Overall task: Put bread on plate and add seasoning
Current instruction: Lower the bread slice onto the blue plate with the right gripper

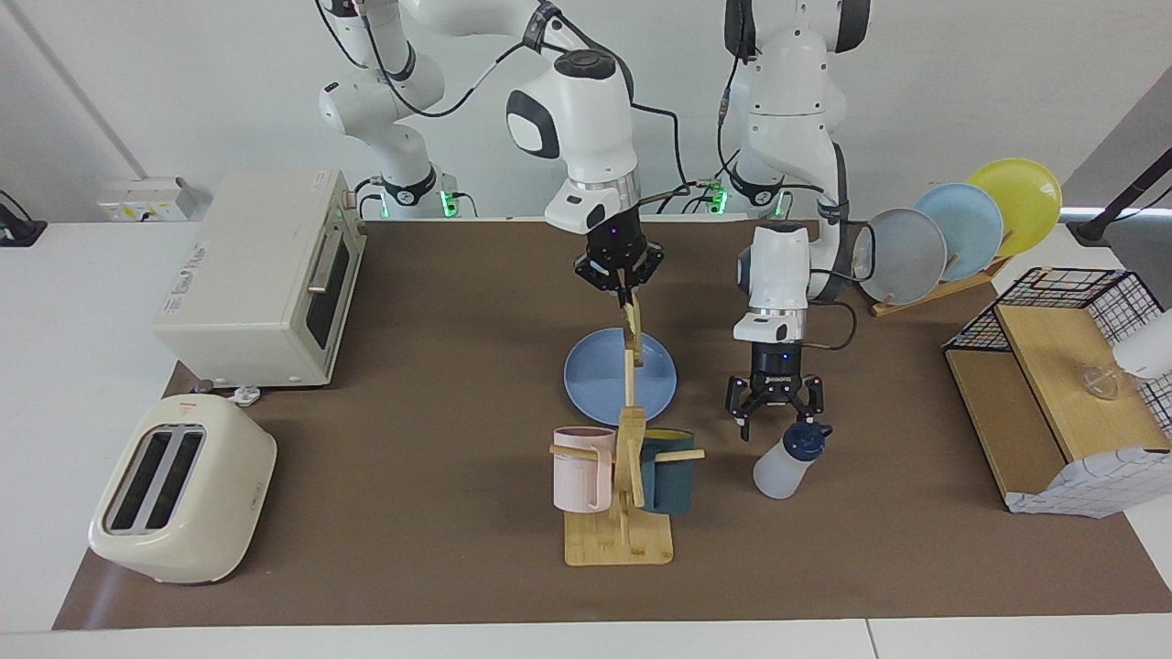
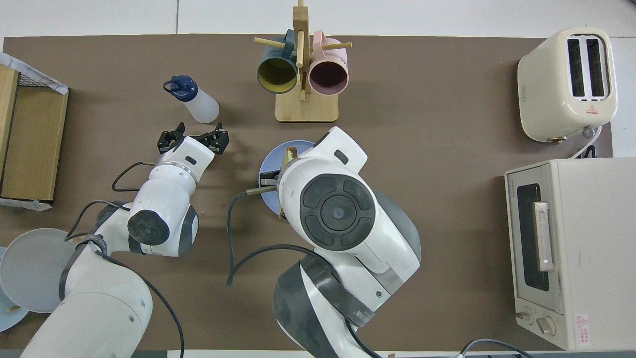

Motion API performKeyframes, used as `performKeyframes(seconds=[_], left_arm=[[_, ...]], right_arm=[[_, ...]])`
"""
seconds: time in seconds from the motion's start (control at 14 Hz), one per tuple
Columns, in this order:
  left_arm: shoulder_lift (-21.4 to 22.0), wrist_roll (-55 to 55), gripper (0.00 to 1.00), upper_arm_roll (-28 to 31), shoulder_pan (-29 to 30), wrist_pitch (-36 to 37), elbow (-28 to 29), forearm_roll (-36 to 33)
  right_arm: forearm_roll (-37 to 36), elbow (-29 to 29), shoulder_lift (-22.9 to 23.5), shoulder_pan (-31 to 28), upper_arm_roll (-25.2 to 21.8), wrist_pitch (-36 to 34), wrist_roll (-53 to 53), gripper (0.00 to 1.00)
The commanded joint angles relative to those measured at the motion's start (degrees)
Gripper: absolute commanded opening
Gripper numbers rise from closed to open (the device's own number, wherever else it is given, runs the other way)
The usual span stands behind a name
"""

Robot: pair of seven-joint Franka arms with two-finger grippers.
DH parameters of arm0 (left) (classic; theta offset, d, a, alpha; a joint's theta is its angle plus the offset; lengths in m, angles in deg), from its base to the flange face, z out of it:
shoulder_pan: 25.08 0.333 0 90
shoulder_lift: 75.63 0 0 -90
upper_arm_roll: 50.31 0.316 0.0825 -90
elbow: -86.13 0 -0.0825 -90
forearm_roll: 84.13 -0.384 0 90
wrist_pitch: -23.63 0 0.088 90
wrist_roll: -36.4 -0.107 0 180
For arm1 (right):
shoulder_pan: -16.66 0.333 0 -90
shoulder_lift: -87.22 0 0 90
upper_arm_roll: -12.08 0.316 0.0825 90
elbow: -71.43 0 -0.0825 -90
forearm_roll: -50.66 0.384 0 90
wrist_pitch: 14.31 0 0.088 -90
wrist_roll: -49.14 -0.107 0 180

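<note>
Right gripper [image 1: 625, 295] pinches tan, brown-crusted bread [image 1: 633, 337] edge-on over blue plate [image 1: 595, 384].

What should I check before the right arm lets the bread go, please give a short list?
1. Right gripper shut on bread: ok.
2. Bread over plate: ok.
3. Bread lying flat: not ok, it hangs on edge.
4. Bread's lower edge touching plate: not ok, it hangs clear above.
5. Left gripper open, beside bottle: ok.
6. Bottle upright: ok, it stands.
</note>
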Motion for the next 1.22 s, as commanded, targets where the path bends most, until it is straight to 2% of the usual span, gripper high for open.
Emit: performKeyframes(seconds=[0.0, 0.29, 0.5, 0.79, 1.0, 1.14], left_arm=[[-2.6, 0.1, 1.0, 1.2, -1.1, -0.7, -2.8, 1.4], [-4.7, 0.1, 1.0, 1.2, -0.4, -0.6, -5.4, 1.4], [-5.7, 0.1, 1.0, 1.3, 0.3, -0.5, -7.0, 1.3], [-6.7, 0.0, 1.0, 1.3, 1.1, -0.3, -8.5, 1.1], [-7.0, 0.1, 1.0, 1.3, 1.7, 1.5, -9.4, 1.0], [-9.1, 0.1, 1.0, 1.3, 1.7, 1.5, -11.1, 1.1]], right_arm=[[1.5, -5.5, -2.2, -0.1, 0.0, 5.7, -0.6, 0.0], [3.1, -6.6, -2.4, 0.0, 0.2, 7.1, -0.6, 0.0], [3.1, -11.1, -2.9, 0.0, 0.2, 15.5, -0.3, 0.0], [3.1, -14.9, -3.8, 0.0, 0.2, 19.3, 0.0, 0.0], [3.1, -18.6, -5.3, -0.2, 0.2, 19.7, 0.8, 0.0], [3.1, -19.5, -5.7, -0.4, 0.2, 19.7, 1.0, 0.0]])
